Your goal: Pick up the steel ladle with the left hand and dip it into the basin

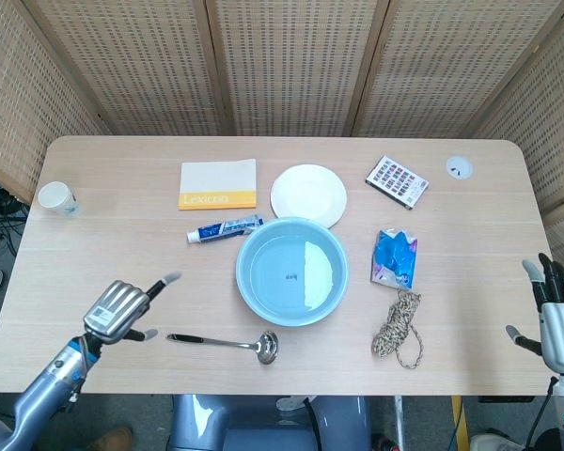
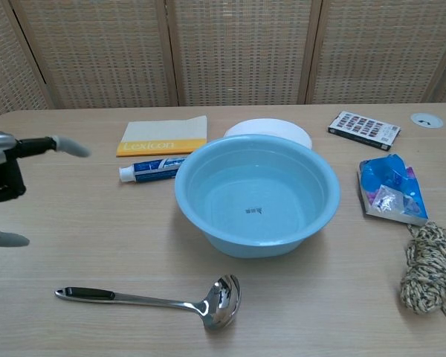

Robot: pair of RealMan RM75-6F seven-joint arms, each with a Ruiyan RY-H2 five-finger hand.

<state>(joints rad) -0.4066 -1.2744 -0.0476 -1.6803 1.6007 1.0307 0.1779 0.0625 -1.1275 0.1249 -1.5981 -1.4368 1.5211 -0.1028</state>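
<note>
A long pale wood counter (image 1: pixel 113 254) fills the scene, backed by woven cane screens. Near its middle sits a round light-blue basin (image 1: pixel 291 272) holding shallow clear water. Behind the basin lie a white plate (image 1: pixel 308 194), a white and yellow booklet (image 1: pixel 218 183) and a tube of toothpaste (image 1: pixel 225 228). To the basin's right are a blue packet (image 1: pixel 395 256), a coil of rope (image 1: pixel 399 327) and, further back, a remote control (image 1: pixel 397 180). A small cup (image 1: pixel 56 198) stands at the far left edge. The steel ladle (image 1: pixel 224 342) lies flat on the counter just in front of the basin, its bowl to the right and its dark-gripped handle pointing left, untouched. The left robot hand (image 1: pixel 120 311) hovers over the counter just left of the handle end, fingers spread and holding nothing. The right robot hand (image 1: pixel 558 319) hangs off the counter's right edge, fingers apart and empty. The ladle looks stiff, fairly light and bowl-heavy, with polished metal likely to slip under the fingers. The dark grip at the handle's left end seems the surest place to take hold. Because it lies low and thin on the wood, the fingers would probably need to close around it from above without rolling it.
</note>
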